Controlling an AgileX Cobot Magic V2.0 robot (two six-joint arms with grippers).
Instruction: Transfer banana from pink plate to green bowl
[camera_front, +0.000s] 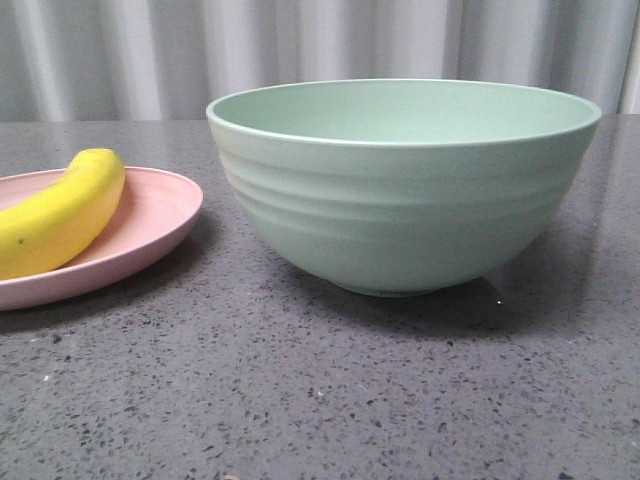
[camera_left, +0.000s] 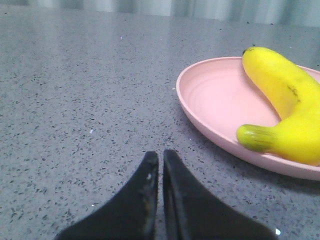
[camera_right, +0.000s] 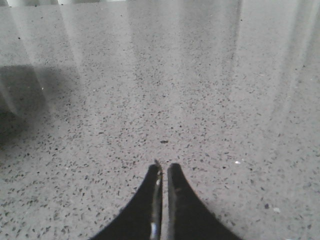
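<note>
The yellow banana lies on the pink plate at the left of the front view. The mint-green bowl stands upright and empty to the plate's right. In the left wrist view the banana rests on the plate, its greenish stem toward the camera. My left gripper is shut and empty, low over the table a short way from the plate's rim. My right gripper is shut and empty over bare table. Neither gripper shows in the front view.
The grey speckled tabletop runs to a pale curtain at the back. A dark shadow lies at one side of the right wrist view.
</note>
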